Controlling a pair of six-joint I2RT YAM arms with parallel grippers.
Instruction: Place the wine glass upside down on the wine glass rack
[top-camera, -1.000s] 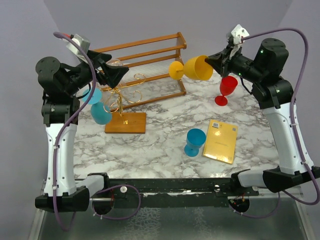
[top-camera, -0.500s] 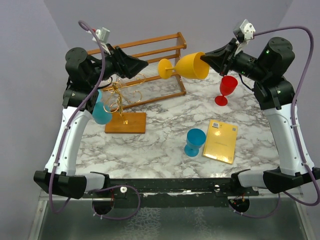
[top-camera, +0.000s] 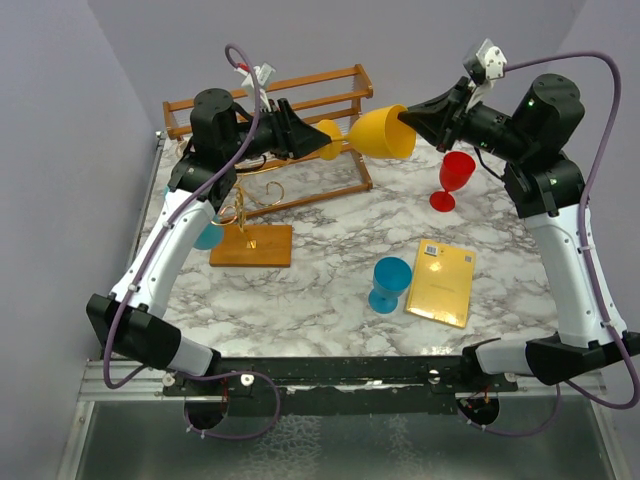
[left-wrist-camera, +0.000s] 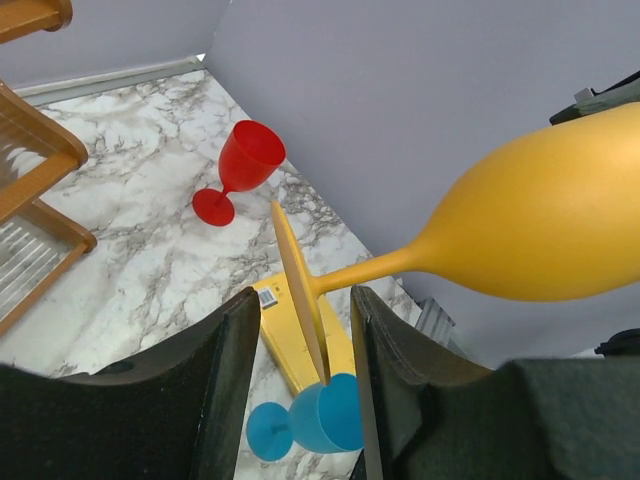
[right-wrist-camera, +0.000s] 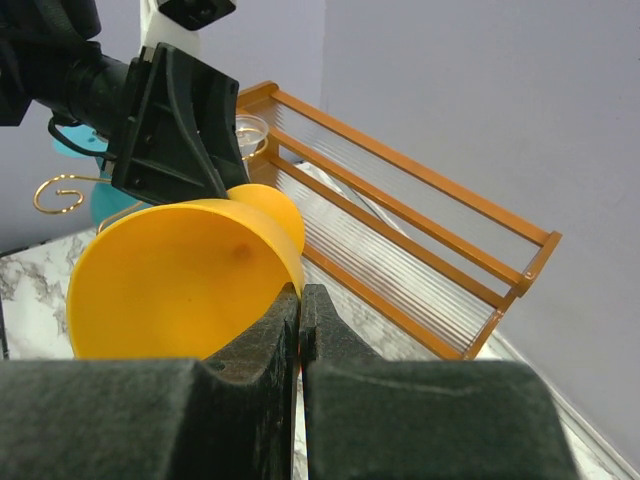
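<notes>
Right gripper (top-camera: 408, 117) pinches the rim of the yellow glass (top-camera: 385, 133), held sideways; left gripper (top-camera: 311, 140) gapes around its flat foot (left-wrist-camera: 298, 290).

Yellow wine glass (top-camera: 378, 132) is in the air, lying sideways over the back of the marble table (top-camera: 320, 300). Right gripper (top-camera: 406, 120) is pinched on the bowl's rim. Left gripper (top-camera: 316, 141) sits at the foot, in front of the slatted wooden shelf (top-camera: 300, 100). Gold wire rack (top-camera: 240, 203) stands under the left arm. A blue glass (top-camera: 208, 237) just beside it is partly hidden. On the right half: red glass (top-camera: 452, 180) upright, second blue glass (top-camera: 389, 284) upright, yellow booklet (top-camera: 441, 281) flat.
</notes>
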